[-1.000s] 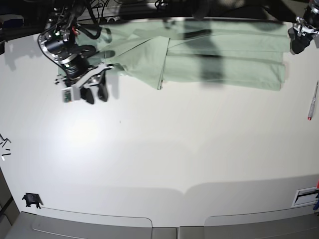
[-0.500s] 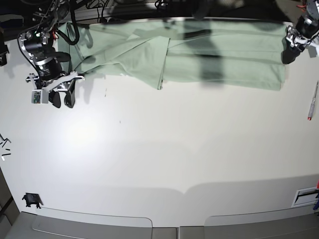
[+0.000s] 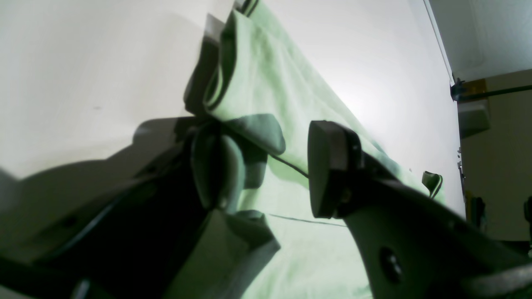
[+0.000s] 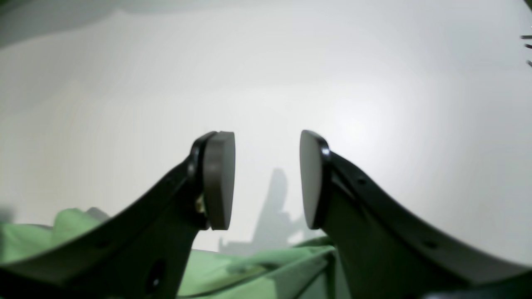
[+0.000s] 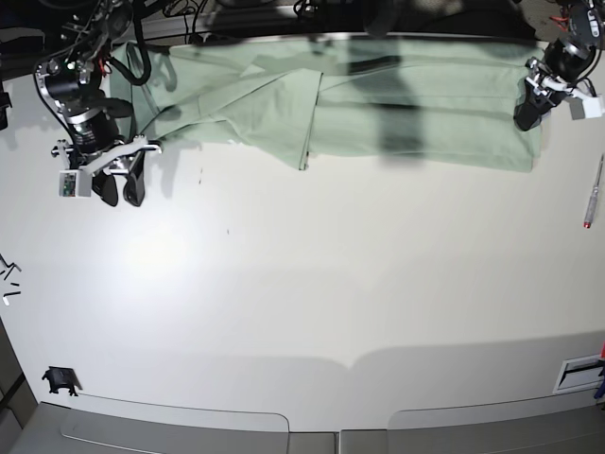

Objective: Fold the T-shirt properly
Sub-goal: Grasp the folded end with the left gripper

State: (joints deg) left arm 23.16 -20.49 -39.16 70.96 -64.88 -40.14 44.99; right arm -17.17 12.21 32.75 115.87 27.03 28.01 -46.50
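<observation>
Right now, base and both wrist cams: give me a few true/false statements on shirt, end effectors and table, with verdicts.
1. The T-shirt lies along the far edge of the table. True.
2. The right end effector is clamped on a sleeve. False: its jaws are apart with nothing between them, over bare table just off the shirt's edge.
3. The left end effector is at the shirt's end with its jaws open. True.
4. The shirt is rolled into a ball. False: it is spread long and flat, with folded layers.
5. A pen lies on the table near the left arm's side. True.
6. The pen rests on the shirt. False: it lies on bare table, apart from it.
</observation>
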